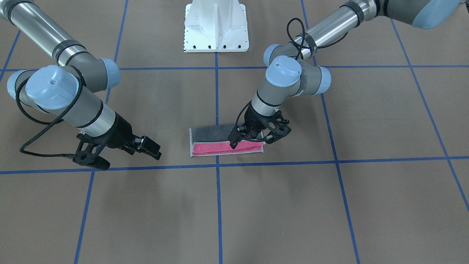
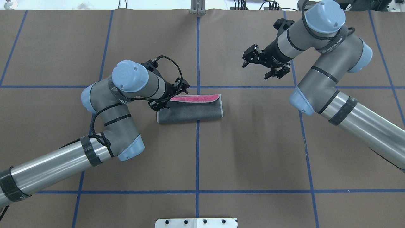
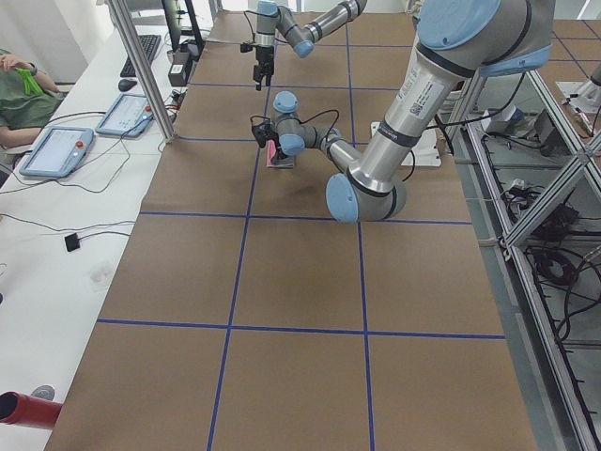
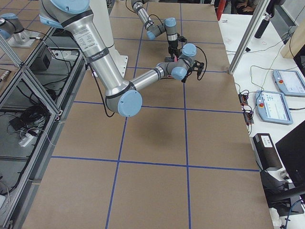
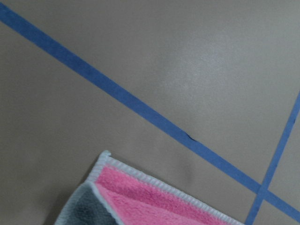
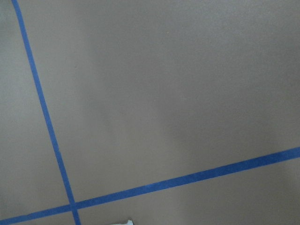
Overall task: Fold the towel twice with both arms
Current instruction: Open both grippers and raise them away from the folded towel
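The brown table (image 2: 253,152), ruled into squares by blue tape lines (image 2: 197,152), fills the overhead view. The white pedestal (image 1: 216,25) stands at its robot-side edge.

The left arm (image 2: 126,95) reaches in to the towel's end on the robot's left. The right arm (image 2: 329,79) is bent over the far right square, well apart from the cloth.

The towel (image 2: 193,110) lies flat, folded in half into a long rectangle. It straddles the central tape line, on the robot's side of a cross line. Its dark grey face is uppermost, and a narrow pink strip (image 1: 220,148) is exposed along the edge away from the robot. Light grey edging borders it.

The left gripper (image 1: 251,141) is lowered over the towel's end with its jaws spread. One fingertip (image 1: 233,145) hovers above the pink strip, and no cloth is seen clamped.

The right gripper (image 2: 257,70) hovers above bare table with its jaws wide apart, holding nothing.

In the left wrist view, a towel corner (image 5: 140,197) shows pink and grey layers near a tape crossing.
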Available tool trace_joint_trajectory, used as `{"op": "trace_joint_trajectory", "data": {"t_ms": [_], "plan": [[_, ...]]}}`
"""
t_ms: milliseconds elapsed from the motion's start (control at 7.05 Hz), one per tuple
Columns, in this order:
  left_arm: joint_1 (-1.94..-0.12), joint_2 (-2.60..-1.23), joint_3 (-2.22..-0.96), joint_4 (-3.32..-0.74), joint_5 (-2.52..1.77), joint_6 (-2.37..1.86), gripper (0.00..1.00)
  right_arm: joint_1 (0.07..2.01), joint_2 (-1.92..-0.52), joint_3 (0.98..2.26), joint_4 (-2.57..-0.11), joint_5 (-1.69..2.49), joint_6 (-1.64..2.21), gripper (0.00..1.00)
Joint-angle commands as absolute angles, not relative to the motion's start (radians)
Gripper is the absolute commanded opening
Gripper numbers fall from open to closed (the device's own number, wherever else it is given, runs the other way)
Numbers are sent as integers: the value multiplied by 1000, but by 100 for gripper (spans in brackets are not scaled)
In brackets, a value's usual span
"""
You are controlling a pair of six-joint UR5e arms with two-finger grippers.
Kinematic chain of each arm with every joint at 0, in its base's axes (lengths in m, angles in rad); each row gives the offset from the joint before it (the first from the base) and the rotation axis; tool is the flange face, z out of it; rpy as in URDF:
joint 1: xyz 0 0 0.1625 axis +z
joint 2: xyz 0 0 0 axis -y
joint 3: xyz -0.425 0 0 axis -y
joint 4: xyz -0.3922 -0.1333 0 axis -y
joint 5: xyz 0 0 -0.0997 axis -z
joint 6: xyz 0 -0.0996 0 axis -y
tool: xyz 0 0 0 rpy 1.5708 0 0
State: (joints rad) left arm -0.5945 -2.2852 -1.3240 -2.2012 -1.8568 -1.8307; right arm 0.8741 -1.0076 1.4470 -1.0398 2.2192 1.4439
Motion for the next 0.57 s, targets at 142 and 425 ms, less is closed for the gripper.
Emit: {"op": "trace_joint_trajectory", "data": {"t_ms": [142, 425], "plan": [[-592, -2382, -1234, -2203, -1838, -1838, 99, 891, -1026, 1447, -1040, 2230, 1421, 99], [-586, -2428, -1171, -2241, -1807, -1845, 99, 903, -1034, 1442, -1040, 2241, 1398, 99]]}}
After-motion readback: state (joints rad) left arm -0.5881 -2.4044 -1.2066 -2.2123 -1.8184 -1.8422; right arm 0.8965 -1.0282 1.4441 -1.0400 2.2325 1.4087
